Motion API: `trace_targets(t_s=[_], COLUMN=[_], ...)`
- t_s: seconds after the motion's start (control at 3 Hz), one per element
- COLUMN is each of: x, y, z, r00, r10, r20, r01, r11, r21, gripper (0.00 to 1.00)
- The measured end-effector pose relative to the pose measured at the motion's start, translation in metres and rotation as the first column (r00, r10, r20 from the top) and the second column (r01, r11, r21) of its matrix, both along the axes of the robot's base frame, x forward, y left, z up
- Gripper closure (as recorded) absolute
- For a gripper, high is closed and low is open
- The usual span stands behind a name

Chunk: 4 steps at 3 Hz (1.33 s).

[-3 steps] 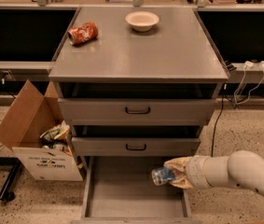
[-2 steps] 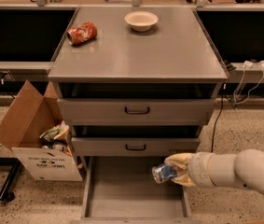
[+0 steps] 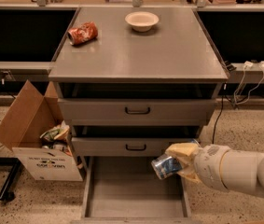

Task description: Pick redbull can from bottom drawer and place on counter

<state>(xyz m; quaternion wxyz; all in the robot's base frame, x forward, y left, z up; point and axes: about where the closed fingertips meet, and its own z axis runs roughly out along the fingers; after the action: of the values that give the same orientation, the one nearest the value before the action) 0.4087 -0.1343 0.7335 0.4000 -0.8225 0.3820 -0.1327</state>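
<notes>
The redbull can point(image 3: 163, 166), blue and silver, is held on its side by my gripper point(image 3: 180, 161), which comes in from the right on a white arm. The yellowish fingers point(image 3: 182, 150) are shut on the can, one above and one below. The can hangs above the right side of the open bottom drawer point(image 3: 134, 190), just in front of the middle drawer's face. The drawer floor is bare. The counter point(image 3: 141, 50) is the grey cabinet top, well above the can.
An orange-red dented can point(image 3: 82, 33) and a white bowl point(image 3: 142, 20) sit on the counter's far part. Two shut grey drawers with black handles point(image 3: 137, 110) are above the open one. An open cardboard box point(image 3: 38, 136) of rubbish stands on the floor at left.
The gripper with the can has risen clearly, staying above the drawer's right side.
</notes>
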Motion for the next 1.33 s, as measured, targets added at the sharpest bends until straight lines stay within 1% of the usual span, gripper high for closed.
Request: trace_targets(t_s=[0.33,0.67,1.0,1.33], x=[0.0,0.015,0.059,0.119], y=[0.0,0.002,0.0,0.008], z=[0.0,0.013,0.048,0.1], r00=[1.0,0.9985,0.9889,0.9691], r10=[0.0,0.023,0.076,0.144], r20=[0.0,0.049,0.128,0.2], r01=[0.0,-0.021,-0.056,-0.096], r11=[1.0,0.999,0.987,0.968], r21=[0.0,-0.049,-0.152,-0.232], gripper=[1.0,1.0,1.0,1.0])
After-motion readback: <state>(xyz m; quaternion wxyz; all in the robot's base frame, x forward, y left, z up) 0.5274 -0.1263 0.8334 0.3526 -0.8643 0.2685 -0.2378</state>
